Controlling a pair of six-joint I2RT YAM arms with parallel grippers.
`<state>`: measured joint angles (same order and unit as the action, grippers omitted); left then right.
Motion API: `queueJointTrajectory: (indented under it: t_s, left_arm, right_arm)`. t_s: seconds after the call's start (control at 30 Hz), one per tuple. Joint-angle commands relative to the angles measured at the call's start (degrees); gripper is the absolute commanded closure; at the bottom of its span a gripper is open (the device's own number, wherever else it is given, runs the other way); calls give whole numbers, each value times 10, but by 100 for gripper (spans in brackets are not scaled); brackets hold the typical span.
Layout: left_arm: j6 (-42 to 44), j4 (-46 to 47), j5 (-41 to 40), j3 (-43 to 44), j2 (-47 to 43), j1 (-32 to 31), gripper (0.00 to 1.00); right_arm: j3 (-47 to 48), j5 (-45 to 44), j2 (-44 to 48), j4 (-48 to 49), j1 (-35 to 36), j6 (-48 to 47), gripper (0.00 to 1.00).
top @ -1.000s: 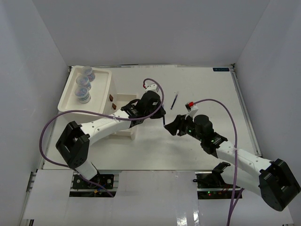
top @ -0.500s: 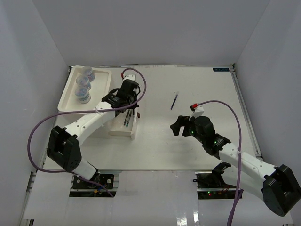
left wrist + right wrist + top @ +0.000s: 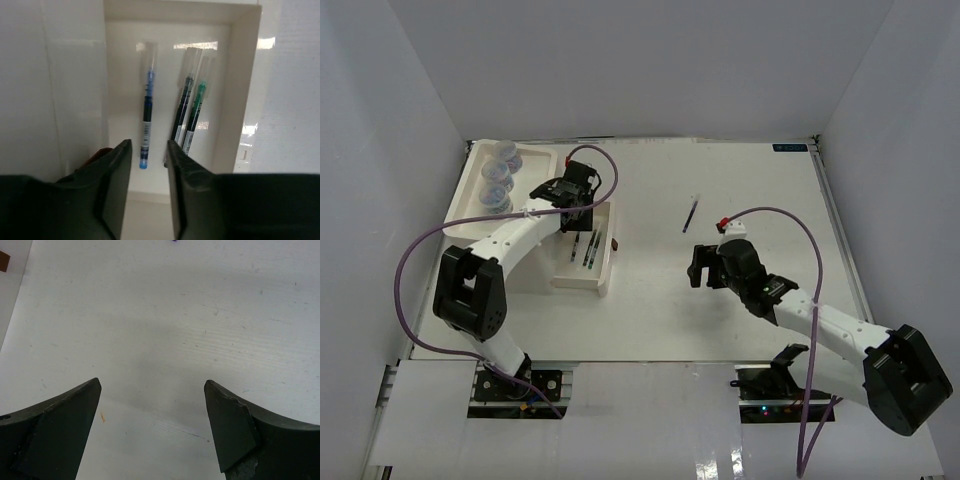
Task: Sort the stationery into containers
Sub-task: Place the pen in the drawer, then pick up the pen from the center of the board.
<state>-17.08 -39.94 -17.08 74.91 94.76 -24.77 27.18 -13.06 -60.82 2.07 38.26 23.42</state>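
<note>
Three pens (image 3: 181, 112) lie in the open drawer (image 3: 240, 75), and three jars (image 3: 496, 185) sit in the top tray (image 3: 532, 165) at ten o'clock. We judge one loose pen (image 3: 691, 214) is left on the worktop (image 3: 760, 190), at twelve o'clock of our right pincer (image 3: 152, 385), which is spread wide and empty. Our left pincer (image 3: 149, 150), narrowly parted, holds nothing over the drawer.
</note>
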Motion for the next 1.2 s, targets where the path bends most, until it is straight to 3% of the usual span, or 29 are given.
queueJointTrajectory:
  t_s: [0.0,0.3,0.47,0.7,0.87,1.17]
  left_arm:
    - [10,0,30,16,-14,2,49]
    - [4,69,134,-32,-81,2,14]
    - [3,132,217,-93,-128,3,8]
    - [-10,190,248,-131,-177,3,2]
    - [-14,202,254,-143,-187,3,2]
    - [-31,210,307,-144,-180,3,2]
  right_arm:
    - [45,-49,-31,-11,-4,-14,10]
    - [192,-171,-209,-64,-23,14,7]
    - [324,-202,-318,-84,-47,17,4]
    - [479,-214,-485,-123,-76,25,0]
    - [548,-219,-557,-142,-83,37,18]
    - [532,-212,-584,-145,-85,62,48]
